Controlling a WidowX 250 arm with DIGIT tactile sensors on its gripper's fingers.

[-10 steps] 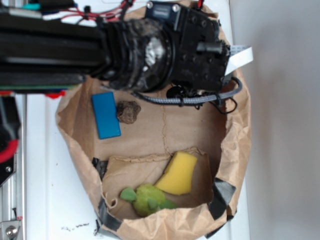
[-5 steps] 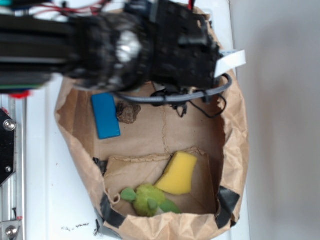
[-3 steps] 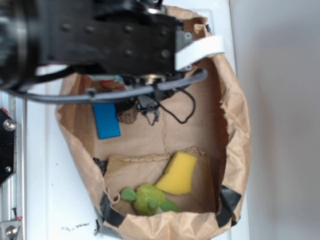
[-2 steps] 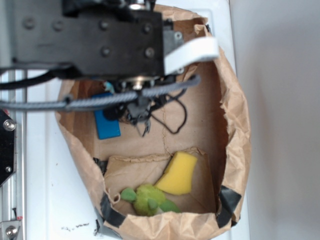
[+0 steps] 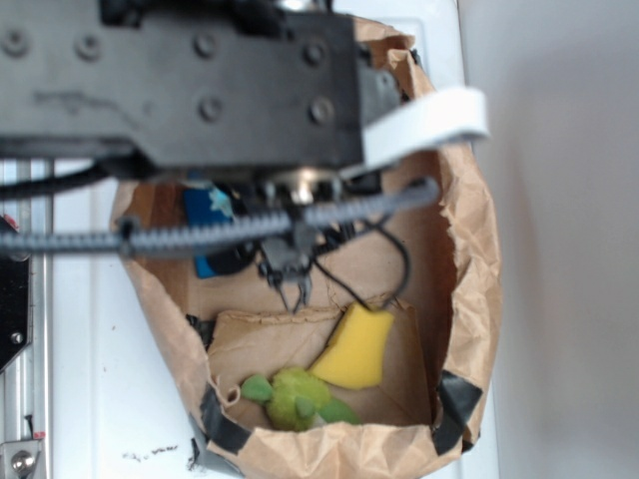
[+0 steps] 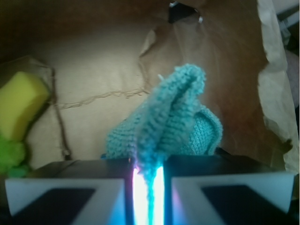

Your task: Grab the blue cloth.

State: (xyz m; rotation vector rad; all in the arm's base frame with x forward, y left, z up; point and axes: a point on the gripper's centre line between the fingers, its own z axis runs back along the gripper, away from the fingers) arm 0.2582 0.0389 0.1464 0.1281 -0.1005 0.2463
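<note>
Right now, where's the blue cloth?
In the wrist view the blue cloth is centre frame, pinched between the jaws and hanging over the brown paper bag's floor, right of the yellow sponge.

In the exterior view the arm (image 5: pixel 190 85) hid the blue cloth; the blue block (image 5: pixel 205 210) showed only partly; the wrist view cut off the yellow sponge (image 6: pixel 18 105).

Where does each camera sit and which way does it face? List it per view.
Exterior: overhead, facing down into the brown paper bag; the black arm fills the top.
Wrist: mounted on the gripper, looking past its fingers, which pinch the blue cloth.
Shared: yellow sponge, green toy, bag.
</note>
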